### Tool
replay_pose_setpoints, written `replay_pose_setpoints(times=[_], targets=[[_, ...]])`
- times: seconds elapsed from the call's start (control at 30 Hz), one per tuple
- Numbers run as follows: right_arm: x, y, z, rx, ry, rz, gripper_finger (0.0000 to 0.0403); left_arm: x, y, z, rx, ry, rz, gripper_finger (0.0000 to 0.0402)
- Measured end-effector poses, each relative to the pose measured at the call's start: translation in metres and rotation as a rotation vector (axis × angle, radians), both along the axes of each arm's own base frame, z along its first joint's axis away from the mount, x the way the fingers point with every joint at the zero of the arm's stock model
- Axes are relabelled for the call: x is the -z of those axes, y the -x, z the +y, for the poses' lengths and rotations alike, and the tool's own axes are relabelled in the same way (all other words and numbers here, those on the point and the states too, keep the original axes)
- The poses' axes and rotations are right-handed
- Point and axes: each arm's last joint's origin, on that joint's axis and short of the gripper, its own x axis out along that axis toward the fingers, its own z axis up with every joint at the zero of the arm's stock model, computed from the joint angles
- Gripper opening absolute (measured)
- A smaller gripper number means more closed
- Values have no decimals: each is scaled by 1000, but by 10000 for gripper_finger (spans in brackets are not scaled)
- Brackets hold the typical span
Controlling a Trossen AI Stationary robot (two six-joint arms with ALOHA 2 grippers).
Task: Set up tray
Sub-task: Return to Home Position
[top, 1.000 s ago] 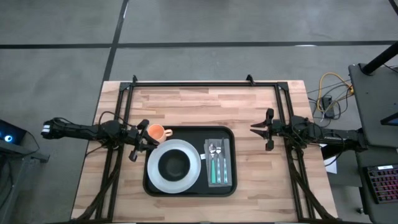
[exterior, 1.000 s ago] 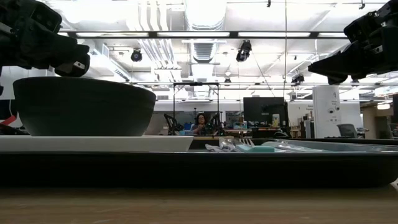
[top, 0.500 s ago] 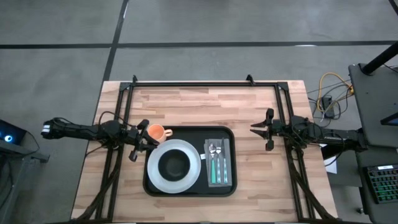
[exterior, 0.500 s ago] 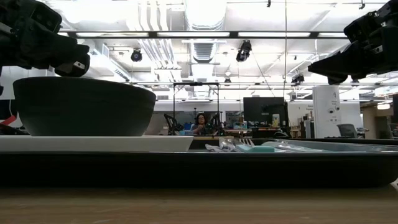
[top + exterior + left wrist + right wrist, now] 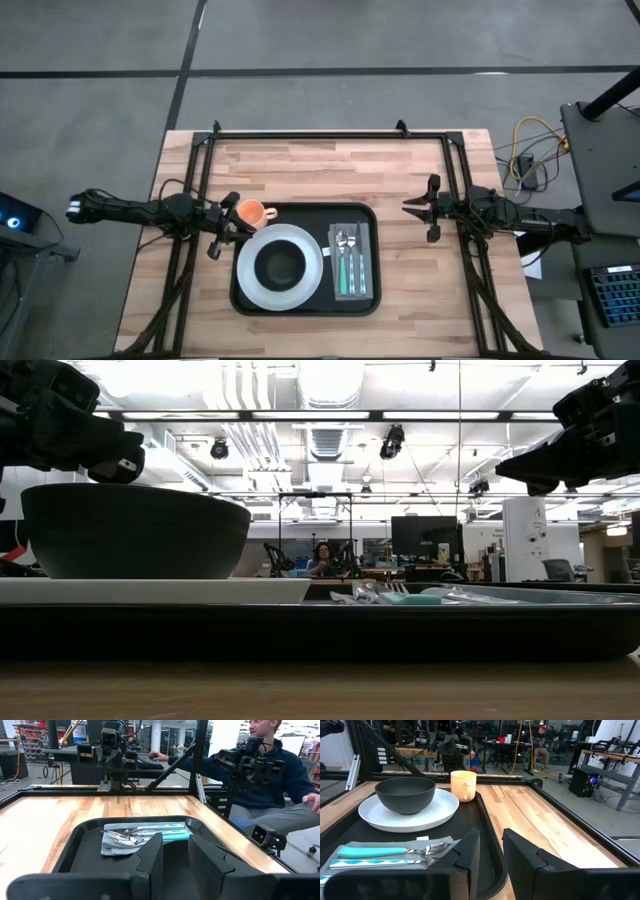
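Black tray (image 5: 300,214) with plate (image 5: 280,301), bowl (image 5: 280,265), napkin (image 5: 364,240), cutlery (image 5: 348,266)

A robotics lab: beyond the wooden bench (image 5: 320,160) run exposed ceiling ducts (image 5: 245,440), strip lights (image 5: 330,415), a monitor (image 5: 415,535) and a seated person (image 5: 322,556). Loose cables (image 5: 527,150) and a grey concrete floor (image 5: 350,35) lie beside the bench.

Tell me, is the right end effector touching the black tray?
Apart. The high view shows bare table between the right end effector and the tray.
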Motion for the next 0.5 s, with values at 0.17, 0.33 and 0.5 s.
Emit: replay_pose_setpoints(times=[0.17,0.33,0.5], targets=[[0,0,0,0,0,0,83,0,0,0,0,0,0,75],[0,0,0,0,0,0,86,0,0,0,0,0,0,75],[0,0,0,0,0,0,78,0,0,0,0,0,0,75]])
